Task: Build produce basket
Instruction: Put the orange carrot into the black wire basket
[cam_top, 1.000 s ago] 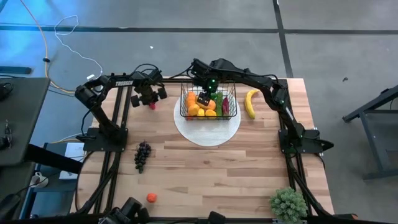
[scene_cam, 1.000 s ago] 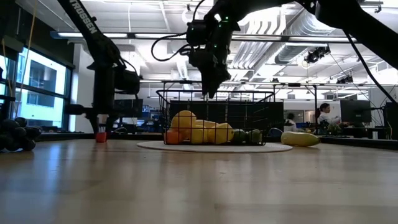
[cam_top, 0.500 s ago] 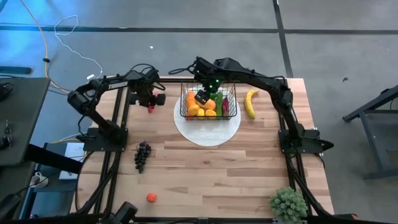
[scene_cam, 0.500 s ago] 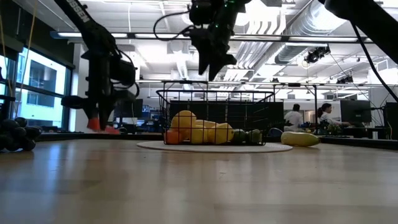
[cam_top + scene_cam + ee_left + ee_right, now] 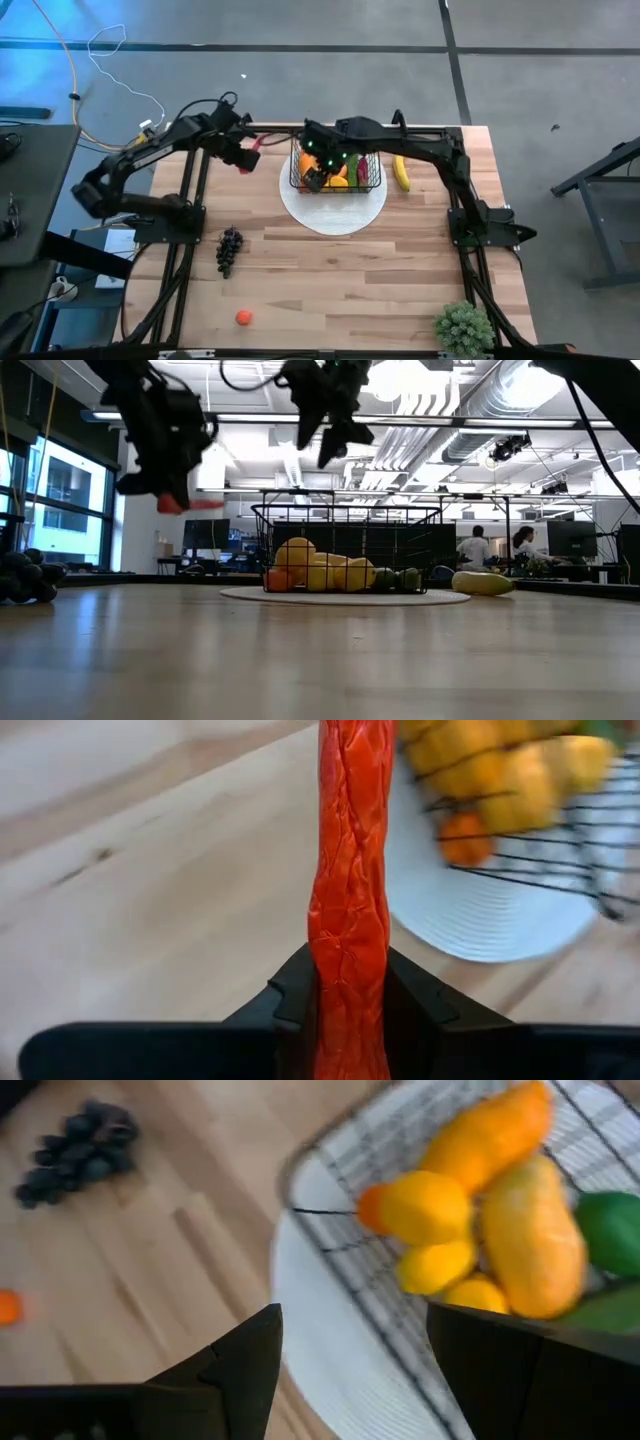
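Left end effector [image 5: 350,1010] grips wrinkled red pepper [image 5: 350,890] above table; right end effector [image 5: 312,177] wide over black wire-mesh basket [image 5: 372,185] of yellow-orange fruit.

Through the left wrist camera I see my left gripper [image 5: 348,1010] clamped on a long, wrinkled red pepper [image 5: 350,890], its dark fingers [image 5: 295,990] pressing both sides. Beyond it lie the wooden table [image 5: 150,890], a white plate [image 5: 480,920] and the basket [image 5: 560,870] holding yellow and orange produce [image 5: 500,770].

No readable text, label, brand or number anywhere.
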You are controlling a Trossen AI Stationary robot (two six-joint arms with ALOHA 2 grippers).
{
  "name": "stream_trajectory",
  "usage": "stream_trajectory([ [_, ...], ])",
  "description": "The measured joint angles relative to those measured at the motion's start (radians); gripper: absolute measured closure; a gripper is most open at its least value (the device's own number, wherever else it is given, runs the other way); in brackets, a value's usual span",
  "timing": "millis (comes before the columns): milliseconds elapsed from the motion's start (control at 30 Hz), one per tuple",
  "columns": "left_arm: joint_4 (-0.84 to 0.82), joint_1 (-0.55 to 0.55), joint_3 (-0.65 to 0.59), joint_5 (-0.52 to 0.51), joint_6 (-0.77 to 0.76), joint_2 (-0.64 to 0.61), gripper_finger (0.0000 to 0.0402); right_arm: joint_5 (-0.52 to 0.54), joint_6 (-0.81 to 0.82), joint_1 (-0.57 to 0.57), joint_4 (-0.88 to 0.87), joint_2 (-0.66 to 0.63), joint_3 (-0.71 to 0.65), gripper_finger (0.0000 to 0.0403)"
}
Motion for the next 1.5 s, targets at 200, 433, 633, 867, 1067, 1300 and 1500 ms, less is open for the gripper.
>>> stream_trajectory([
  [200,0.004,-0.085,0.0,0.035,0.022,-0.159,0.034,0.01,0.047,0.08,0.143,-0.007,0.0,0.0174],
  [433,0.062,-0.205,0.001,0.052,0.022,-0.301,0.0341,0.152,0.064,0.144,0.345,-0.019,0.0,0.0174],
  [633,0.159,-0.317,0.001,0.064,0.018,-0.378,0.034,0.216,-0.002,0.174,0.501,-0.024,0.0,0.0174],
  [867,0.298,-0.422,0.001,0.065,-0.049,-0.412,0.0339,0.272,-0.04,0.183,0.637,-0.024,0.0,0.0174],
  [1067,0.381,-0.488,0.001,0.056,-0.083,-0.411,0.0339,0.274,-0.071,0.182,0.751,-0.024,0.0,0.0174],
  [1300,0.449,-0.533,0.001,0.028,-0.101,-0.411,0.0338,0.299,-0.066,0.179,0.758,-0.024,0.0,0.0187],
  [1500,0.451,-0.533,0.001,0.021,-0.098,-0.4,0.0325,0.296,-0.067,0.181,0.759,-0.024,0.0,0.0299],
])
